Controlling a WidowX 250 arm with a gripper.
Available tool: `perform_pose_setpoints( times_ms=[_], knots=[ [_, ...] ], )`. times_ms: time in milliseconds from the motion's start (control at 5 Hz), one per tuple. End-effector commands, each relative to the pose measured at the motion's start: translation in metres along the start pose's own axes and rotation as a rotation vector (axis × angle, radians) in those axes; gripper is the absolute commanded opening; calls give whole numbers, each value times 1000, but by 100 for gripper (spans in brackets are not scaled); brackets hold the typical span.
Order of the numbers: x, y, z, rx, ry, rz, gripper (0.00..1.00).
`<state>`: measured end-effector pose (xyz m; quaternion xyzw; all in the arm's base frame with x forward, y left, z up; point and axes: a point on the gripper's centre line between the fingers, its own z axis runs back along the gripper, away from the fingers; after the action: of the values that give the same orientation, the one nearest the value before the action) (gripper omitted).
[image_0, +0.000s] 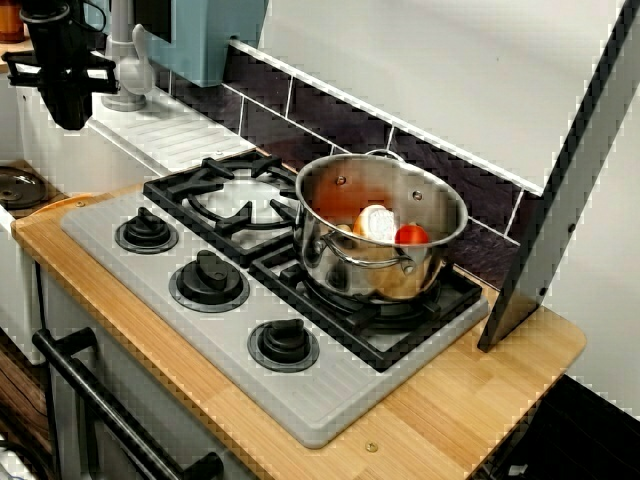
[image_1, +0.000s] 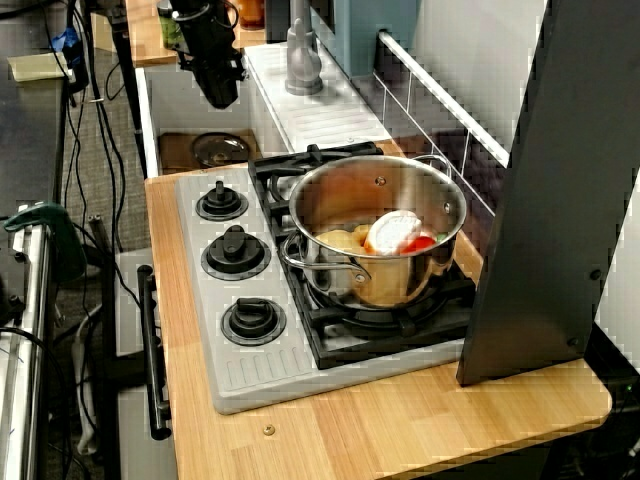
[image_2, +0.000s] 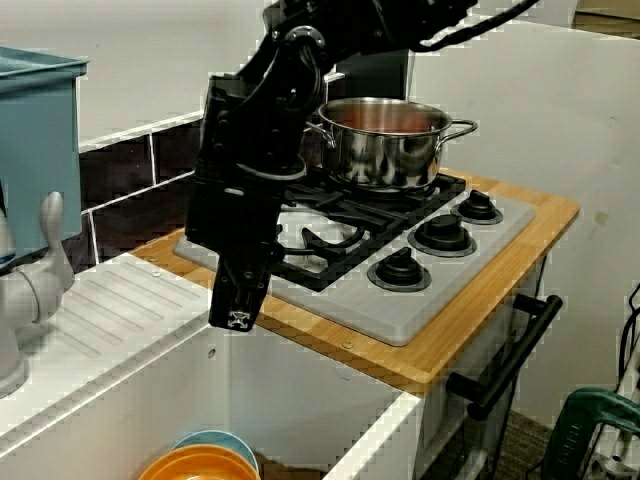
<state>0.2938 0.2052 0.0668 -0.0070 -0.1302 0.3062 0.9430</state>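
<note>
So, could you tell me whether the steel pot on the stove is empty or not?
Not empty: the steel pot holds food items, including a red piece and a white round piece.

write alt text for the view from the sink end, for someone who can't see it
A black robot arm's claw hangs pointing down above a white sink, beside a grey stove set in a wooden counter. A steel pot stands on the stove's far burner, and an orange bowl lies in the sink.
</note>
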Motion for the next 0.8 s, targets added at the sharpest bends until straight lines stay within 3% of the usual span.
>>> perform_pose_setpoints(
  times_ms=[0, 400, 600],
  knots=[
    [15, 15, 1, 26, -37, 57, 0],
    [22, 20, -5, 42, -27, 84, 0],
    [23, 20, -5, 39, -20, 87, 59]
  ],
)
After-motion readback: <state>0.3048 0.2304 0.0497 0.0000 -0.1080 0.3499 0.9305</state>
